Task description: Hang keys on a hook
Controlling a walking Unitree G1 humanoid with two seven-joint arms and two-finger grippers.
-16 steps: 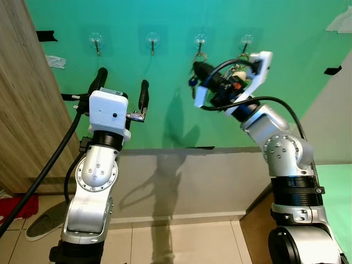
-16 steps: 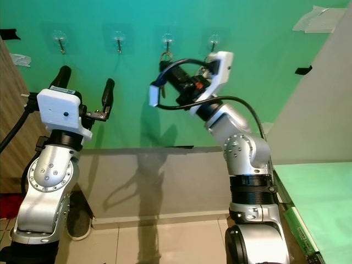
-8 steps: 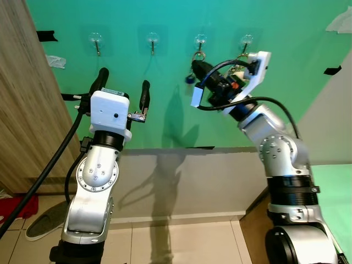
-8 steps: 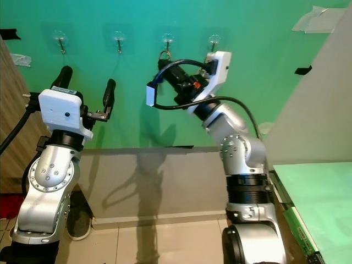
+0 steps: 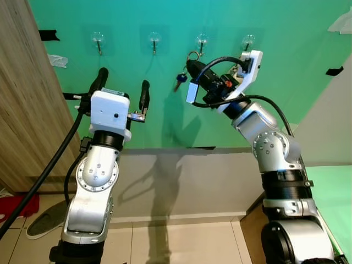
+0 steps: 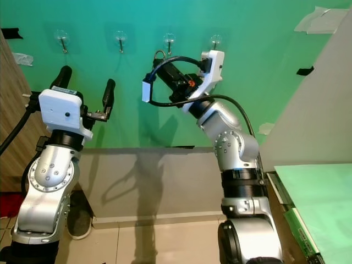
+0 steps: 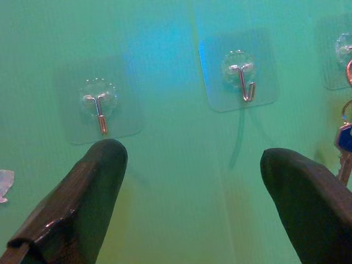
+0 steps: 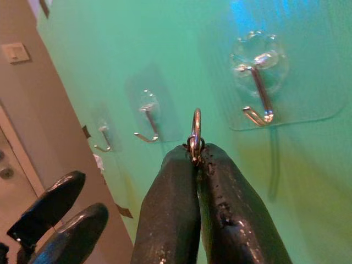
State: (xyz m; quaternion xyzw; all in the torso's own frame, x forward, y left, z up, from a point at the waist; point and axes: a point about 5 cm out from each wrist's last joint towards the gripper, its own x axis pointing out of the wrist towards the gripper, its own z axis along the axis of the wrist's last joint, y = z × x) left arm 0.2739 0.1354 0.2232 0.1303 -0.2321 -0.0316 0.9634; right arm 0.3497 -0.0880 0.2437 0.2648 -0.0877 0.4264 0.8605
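Four clear stick-on hooks sit in a row on the green wall (image 5: 165, 110). My right gripper (image 5: 190, 64) is shut on the metal key ring (image 8: 196, 127). It holds the ring just below and to the left of the third hook (image 5: 202, 40), apart from it. In the right wrist view the ring stands beside that hook (image 8: 258, 99) without touching. A blue key (image 5: 180, 78) dangles under the ring, swung out to the left. My left gripper (image 5: 124, 78) is raised and open below the first hook (image 5: 98, 40) and the second hook (image 5: 154, 39), with nothing between its fingers (image 7: 82, 203).
A wooden panel (image 5: 22, 110) runs along the left. Below the green wall is a grey low wall (image 5: 181, 176), with tiled floor and a shoe (image 5: 41, 225) at its foot. A pale wall (image 6: 313, 99) and a green surface (image 6: 324, 203) stand at the right.
My right gripper has moved only slightly to the left with the keys, and is still near the third hook. The blue key has swung left. The left arm has not moved.
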